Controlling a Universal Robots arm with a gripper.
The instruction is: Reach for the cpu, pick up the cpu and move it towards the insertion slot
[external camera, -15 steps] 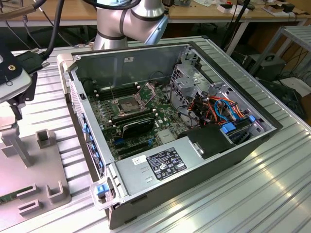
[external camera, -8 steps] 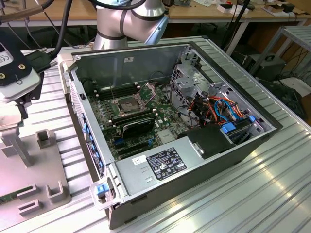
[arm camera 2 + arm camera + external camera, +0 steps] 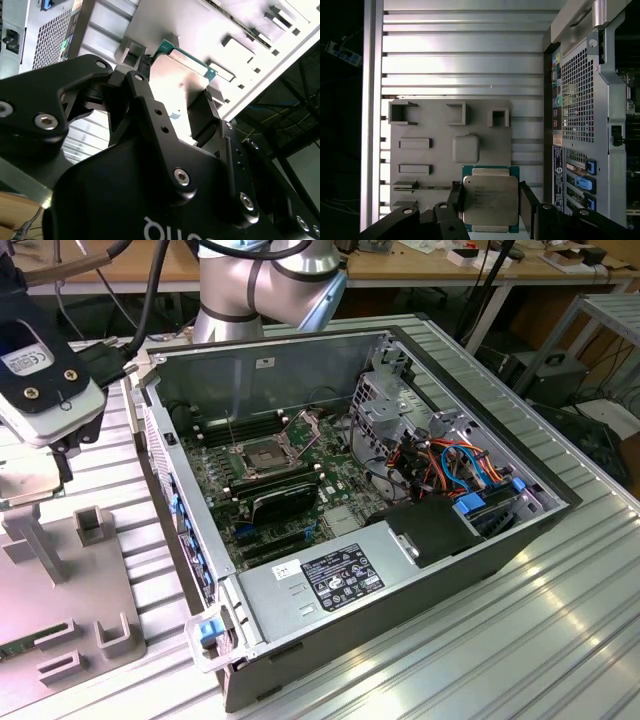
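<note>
While I hang at the far left of the exterior view over the grey fixture plate (image 3: pixel 60 600), the insertion slot (image 3: pixel 258 457) sits well apart in the open computer case (image 3: pixel 500 540), left of centre. At the middle of the second wrist view, my jaws clamp the cpu (image 3: pixel 180 85) by two opposite edges. Low in the first wrist view, the cpu (image 3: pixel 490 200) sits between my fingers (image 3: pixel 527 202).

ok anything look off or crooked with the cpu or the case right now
Nothing stands out. The cpu sits square between the gripper's fingers over the grey fixture plate, and the insertion slot in the open computer case looks intact.
</note>
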